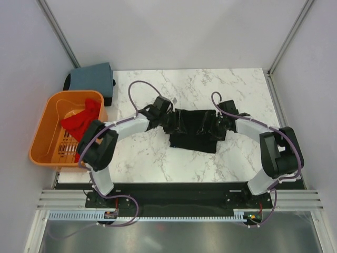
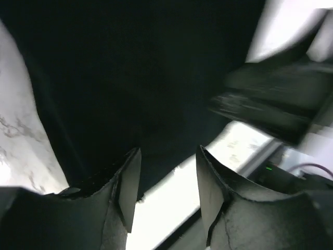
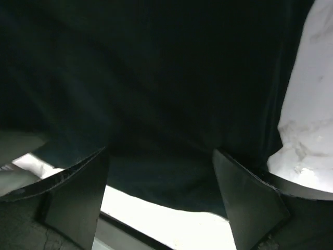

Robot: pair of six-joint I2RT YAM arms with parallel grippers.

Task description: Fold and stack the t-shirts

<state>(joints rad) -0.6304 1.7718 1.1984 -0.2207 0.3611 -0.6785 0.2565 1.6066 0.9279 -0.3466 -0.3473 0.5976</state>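
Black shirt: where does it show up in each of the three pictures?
Top external: shirt lies at the centre of the marble table.
Left wrist: shirt fills the upper middle.
Right wrist: shirt fills nearly the whole picture.
Shared landmark: the table, left edge and right edge in the wrist views.

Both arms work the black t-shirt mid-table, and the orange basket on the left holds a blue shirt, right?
No: the orange basket holds a red shirt, not a blue one, as the top external view shows. The rest holds.
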